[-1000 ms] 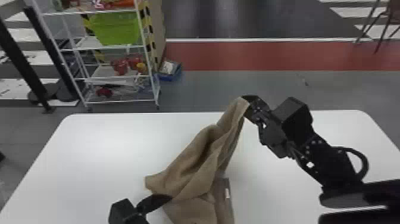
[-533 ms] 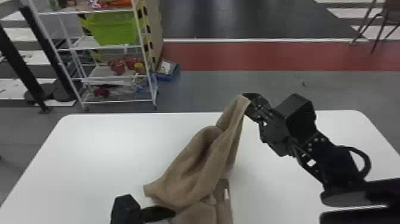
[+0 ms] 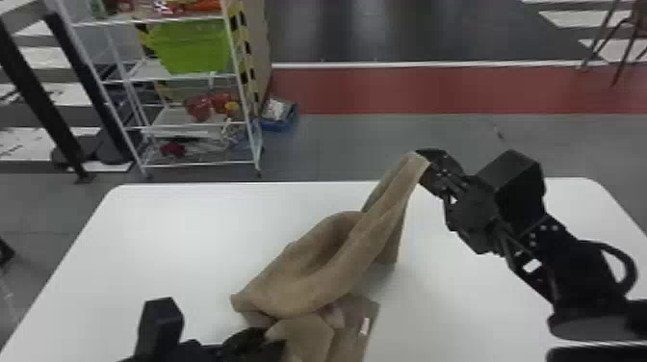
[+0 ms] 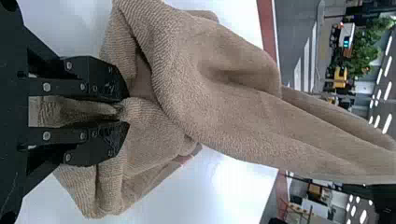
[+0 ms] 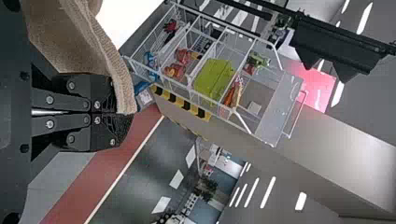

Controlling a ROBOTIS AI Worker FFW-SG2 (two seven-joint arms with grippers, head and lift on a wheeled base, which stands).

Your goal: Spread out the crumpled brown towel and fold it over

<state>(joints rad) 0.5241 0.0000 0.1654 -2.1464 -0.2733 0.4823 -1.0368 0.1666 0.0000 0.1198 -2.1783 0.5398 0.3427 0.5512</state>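
1. Brown towel [image 3: 313,269], partly lifted above the middle of the white desk [image 3: 159,250]; that desk is the broadest thing around it.
2. Past the desk's far left corner stands a white wire rack [image 3: 202,164], with black posts [image 3: 29,91] to its left. A chair [image 3: 638,19] is on the floor well beyond the far right corner.
3. Smaller things: a green bin [image 3: 192,48] on the rack and a blue tray [image 3: 279,126] on the floor just beside it.
4. The right arm crosses above the desk's right side, angled toward the far edge. Its gripper [image 3: 426,168] is raised, the jaws closed on an upper end of the towel.
5. The left arm comes in low, from the near side. Its gripper [image 3: 277,339] covers a bit of the towel's near part, the jaws clamped on a bunched fold.
6. The towel slopes down from the right gripper in long, loose folds, with a deep hollow midway and a pointed end aimed at the desk's left edge.
7. Toward the near edge it is crumpled and doubled over itself, not flat.
8. Smallest is a pale tag [image 3: 364,326] on the towel's lower right portion.
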